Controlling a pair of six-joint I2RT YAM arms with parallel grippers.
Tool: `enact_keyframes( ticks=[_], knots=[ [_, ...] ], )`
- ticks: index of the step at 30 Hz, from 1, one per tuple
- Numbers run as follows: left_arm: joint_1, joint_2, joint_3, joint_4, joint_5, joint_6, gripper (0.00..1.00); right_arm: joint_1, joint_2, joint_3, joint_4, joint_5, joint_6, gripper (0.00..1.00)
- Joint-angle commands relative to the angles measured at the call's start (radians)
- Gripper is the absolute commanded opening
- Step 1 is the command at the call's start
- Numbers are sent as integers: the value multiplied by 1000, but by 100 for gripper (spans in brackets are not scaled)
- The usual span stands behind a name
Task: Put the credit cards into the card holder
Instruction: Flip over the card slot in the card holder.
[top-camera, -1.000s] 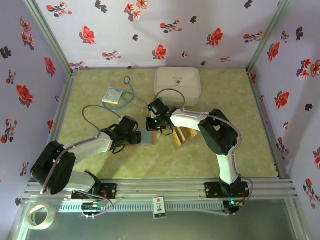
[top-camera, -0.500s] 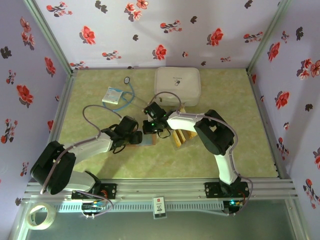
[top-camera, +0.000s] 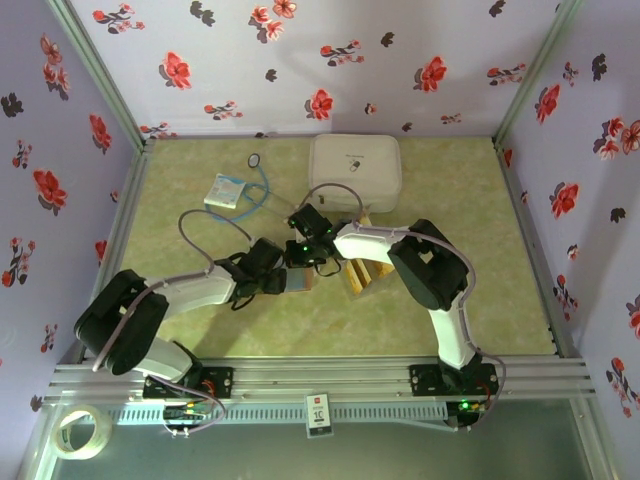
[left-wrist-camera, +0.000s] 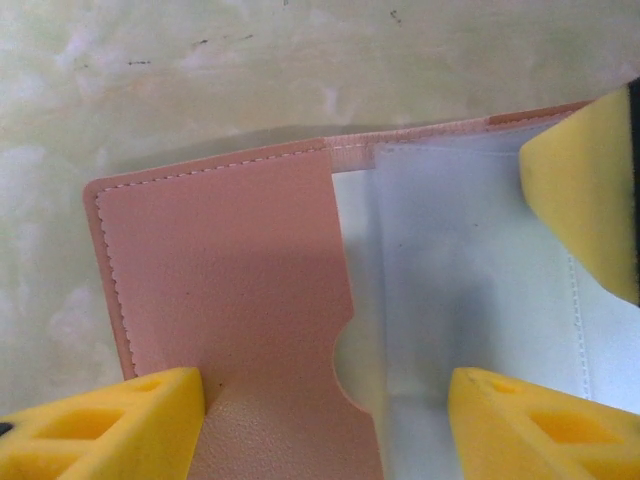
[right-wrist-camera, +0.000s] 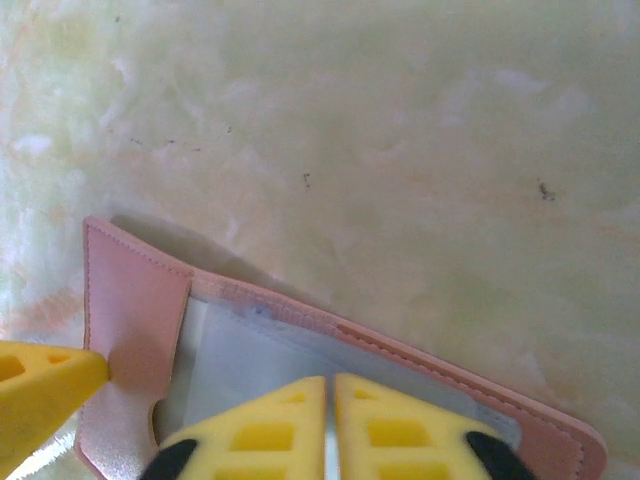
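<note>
The card holder (top-camera: 298, 281) is seen lying open near the middle of the desk (top-camera: 480, 210). In the left wrist view its stitched reddish-brown flap (left-wrist-camera: 230, 300) lies at 9 o'clock of the greyish inner pocket (left-wrist-camera: 460, 280). The left claw (left-wrist-camera: 325, 425) is spread wide over it, one finger set at the flap's lower edge and the other over the pocket. The right claw (right-wrist-camera: 328, 425) is narrowed to a thin slit with its tips over the pocket; whether anything is pinched there cannot be told. A slatted wooden stand sits at 3 o'clock of the holder, just beside the right arm. Bare desk is left open at 6 o'clock of the holder and toward the 3 o'clock edge. A white case (top-camera: 355, 170) sits at 12 o'clock and a white-blue packet (top-camera: 224, 190) at 10 o'clock.
</note>
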Motion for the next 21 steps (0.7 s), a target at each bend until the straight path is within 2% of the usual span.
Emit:
enact_keyframes(
  ticks=[1, 4, 7, 21],
  knots=[
    [-9, 39, -37, -16, -16, 6, 66, -4, -20, 19, -35, 8, 8, 19],
    [-9, 33, -43, -12, -19, 1, 66, -15, -56, -3, -24, 22, 17, 27],
    [-8, 29, -43, -10, -20, -2, 66, -24, -78, -30, -11, 28, 31, 31],
    [-9, 22, -44, -8, -19, -6, 66, -25, -48, -65, 57, -15, 80, 35]
  ],
)
